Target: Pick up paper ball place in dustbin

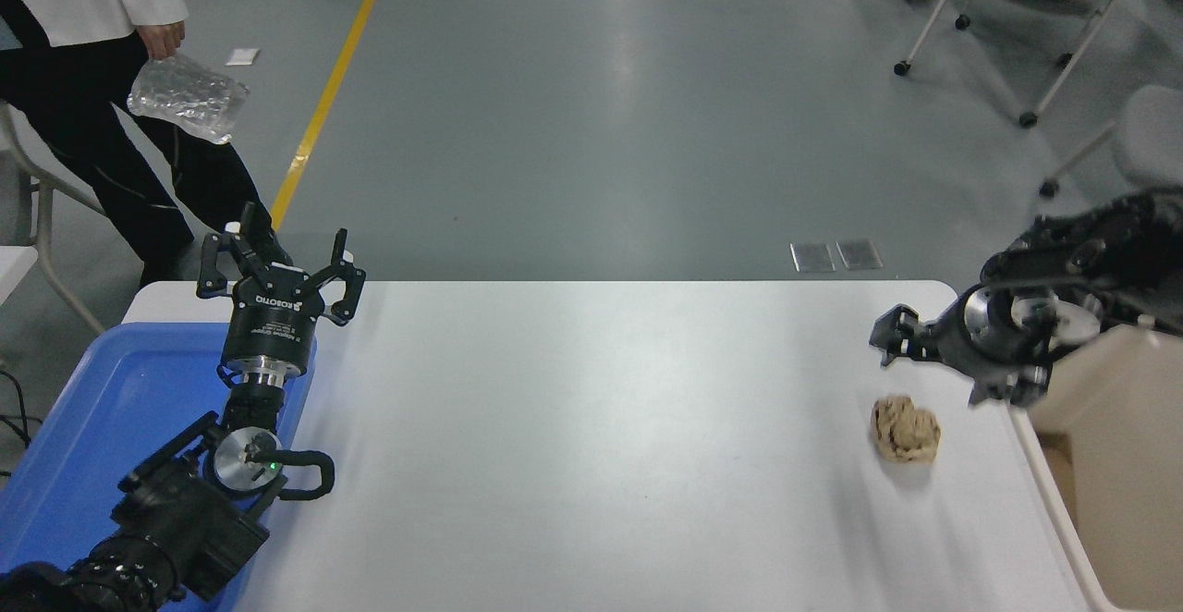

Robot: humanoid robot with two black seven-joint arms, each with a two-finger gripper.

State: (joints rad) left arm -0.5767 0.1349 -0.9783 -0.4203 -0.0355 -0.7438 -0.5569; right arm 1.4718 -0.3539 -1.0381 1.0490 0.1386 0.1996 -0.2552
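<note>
The paper ball [905,428] lies at the lower right of the table [601,446], beside the dustbin [1109,483] at the right edge. Just above it hovers the right gripper [943,367], fingers spread. The left gripper [277,270], fingers spread, sits parked mid-left over the blue tray [102,409].

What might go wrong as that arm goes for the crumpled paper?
The right hand hangs open just beyond the paper ball; a badly centred grab could nudge the light ball away. The arm is also close to the dustbin rim and might bump it.
</note>
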